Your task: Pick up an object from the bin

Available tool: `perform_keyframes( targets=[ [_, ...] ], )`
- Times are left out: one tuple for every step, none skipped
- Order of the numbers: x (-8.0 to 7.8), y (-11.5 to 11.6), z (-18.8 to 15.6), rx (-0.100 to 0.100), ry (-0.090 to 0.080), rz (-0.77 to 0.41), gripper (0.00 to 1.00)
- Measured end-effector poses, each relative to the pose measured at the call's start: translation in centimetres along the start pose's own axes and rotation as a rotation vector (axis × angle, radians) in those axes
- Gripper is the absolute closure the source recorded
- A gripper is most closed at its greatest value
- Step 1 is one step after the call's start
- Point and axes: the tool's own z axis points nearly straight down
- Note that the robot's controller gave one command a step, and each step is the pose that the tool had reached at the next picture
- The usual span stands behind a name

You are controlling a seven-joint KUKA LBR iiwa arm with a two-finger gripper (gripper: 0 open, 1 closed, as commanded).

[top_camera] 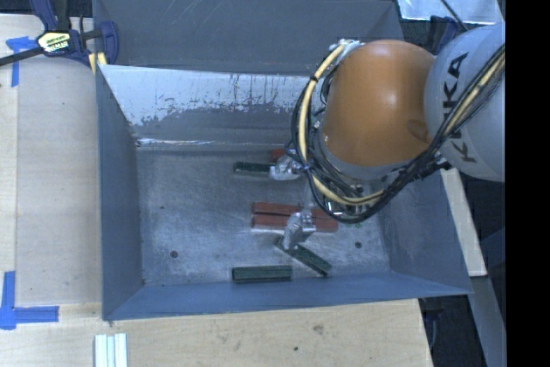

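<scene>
Where the orange wrist cover (pixel 378 103) hangs just right of the red-brown bar (pixel 273 210), we see the gripper (pixel 290 199) with its two silver fingers (pixel 298 229) spread wide, gripping nothing. That bar lies flat on the bin (pixel 120 185) floor between them. Beyond the red-brown bar lies a far green bar (pixel 252 169); on its near side lie a flat green bar (pixel 261 274) and a tilted green bar (pixel 311 260).
</scene>
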Motion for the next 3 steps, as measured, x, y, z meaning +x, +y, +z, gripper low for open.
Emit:
perform_keyframes(
  targets=[
    [-0.2,0.0,-0.4,-0.001,-0.009,0.003,0.0],
    [-2.2,-0.4,5.0,-0.002,-0.015,0.003,0.0],
    [-1.1,-2.6,13.1,-0.005,-0.054,-0.145,1.0]
  ],
)
